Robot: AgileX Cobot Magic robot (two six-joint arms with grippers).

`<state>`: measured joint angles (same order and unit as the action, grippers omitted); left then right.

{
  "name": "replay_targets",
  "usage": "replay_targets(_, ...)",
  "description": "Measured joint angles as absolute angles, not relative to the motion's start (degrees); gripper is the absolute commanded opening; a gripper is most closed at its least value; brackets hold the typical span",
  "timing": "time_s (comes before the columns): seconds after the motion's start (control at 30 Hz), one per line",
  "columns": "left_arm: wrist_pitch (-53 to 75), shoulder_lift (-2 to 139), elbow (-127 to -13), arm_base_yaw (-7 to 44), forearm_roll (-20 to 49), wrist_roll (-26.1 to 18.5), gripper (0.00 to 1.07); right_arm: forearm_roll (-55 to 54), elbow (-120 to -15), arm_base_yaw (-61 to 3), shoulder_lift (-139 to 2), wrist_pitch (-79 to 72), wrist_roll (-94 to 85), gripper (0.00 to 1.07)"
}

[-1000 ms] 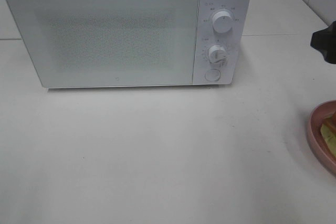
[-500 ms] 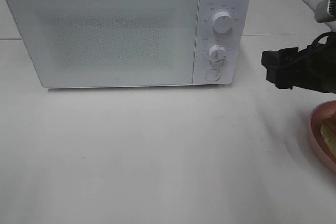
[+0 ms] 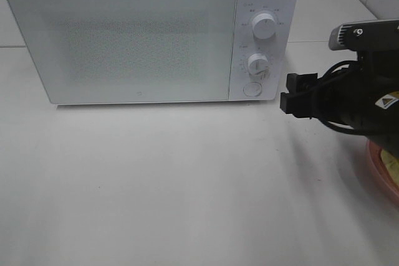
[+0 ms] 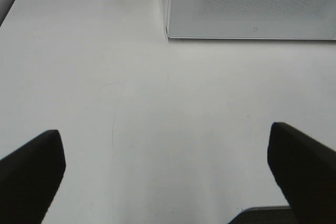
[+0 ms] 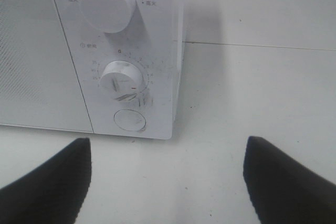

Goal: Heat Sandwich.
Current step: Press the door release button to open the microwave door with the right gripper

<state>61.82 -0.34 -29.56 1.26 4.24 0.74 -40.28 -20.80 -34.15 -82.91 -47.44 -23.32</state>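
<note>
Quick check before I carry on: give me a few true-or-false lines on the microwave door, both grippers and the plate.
1. The microwave door is shut. True.
2. The right gripper holds the sandwich. False: its jaws are open and empty, just short of the microwave's controls.
3. The pink plate is outside the microwave, on the table and partly hidden by the right arm. True.
4. The left gripper touches the microwave. False: it is open over bare table, apart from it.
5. The microwave has two knobs above a round button. True.

Smooth white microwave point(image 3: 124, 42), perhaps plastic; matt table point(image 3: 187, 185)
</note>
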Motion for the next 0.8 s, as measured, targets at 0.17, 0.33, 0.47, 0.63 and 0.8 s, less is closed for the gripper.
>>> replay_targets(0.17, 61.8, -0.3, -29.6, 1.3, 4.2, 0.7, 1.0, -43.1, -20.9, -39.6, -88.3, -54.3, -23.3, 0.76)
replay_targets(0.33, 61.8, -0.3, -29.6, 1.3, 4.2, 0.7, 1.0, -46.3, -20.9, -42.7, -92.3, -56.7, -22.8, 0.76)
replay_targets(0.47, 61.8, -0.3, -29.6, 1.3, 4.2, 0.7, 1.0, -48.9, -20.9, -44.7, -94.3, -57.0, -22.3, 0.76)
replay_targets(0.63, 61.8, -0.3, -29.6, 1.3, 4.2, 0.7, 1.0, -50.2, -20.9, -46.4, -95.0, -57.1, -22.3, 0.76)
replay_targets(0.8, 61.8, -0.3, -29.6, 1.3, 4.2, 0.7, 1.0, -50.3, -20.9, -46.7, -95.0, -57.2, -20.3, 0.76)
